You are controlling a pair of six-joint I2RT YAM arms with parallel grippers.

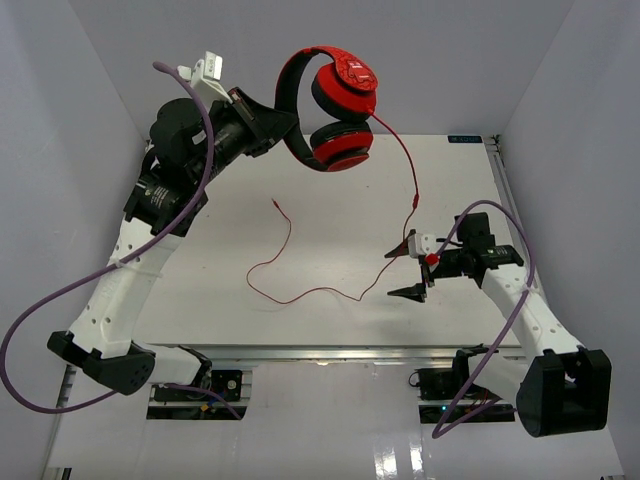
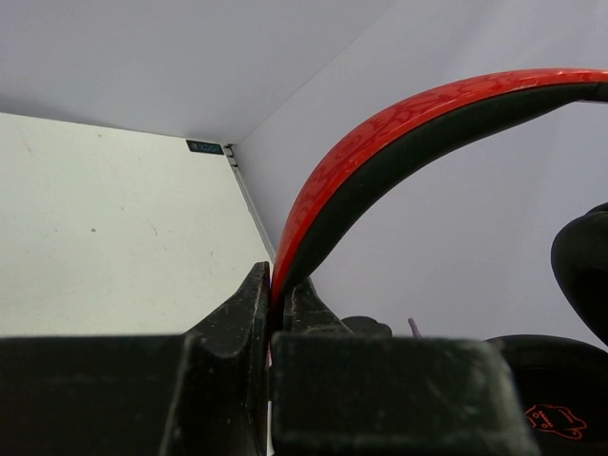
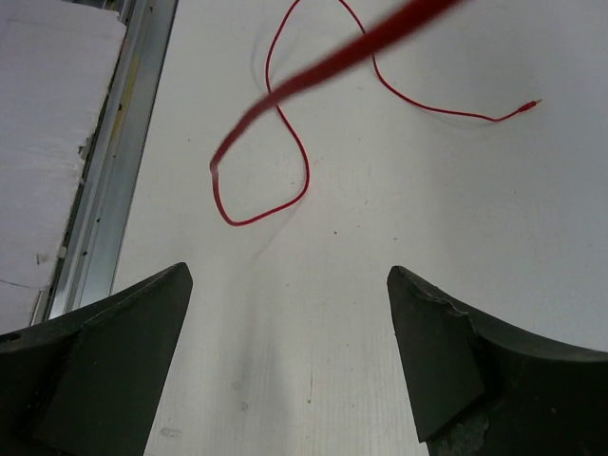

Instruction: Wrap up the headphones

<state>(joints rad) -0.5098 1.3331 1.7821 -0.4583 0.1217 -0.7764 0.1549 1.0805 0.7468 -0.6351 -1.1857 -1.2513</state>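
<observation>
We hold the headphones (image 1: 335,110) aloft, left gripper (image 1: 283,125) clenched on the headband (image 2: 399,142). Right gripper (image 1: 405,271) is released. The cord (image 1: 414,190) drops from its 12 o'clock, crosses just ahead of the jaws and trails toward 9 o'clock on the worktop (image 1: 330,220). We judge the right arm nearer.

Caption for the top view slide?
Left tool holds the red headphones aloft by the headband; right tool open near the cord, which trails onto the table.

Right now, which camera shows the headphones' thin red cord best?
Top external: the thin red cord shows whole, red ear cup to plug on the white table. Right wrist catches only the lower stretch, partly blurred; left wrist none.
</observation>
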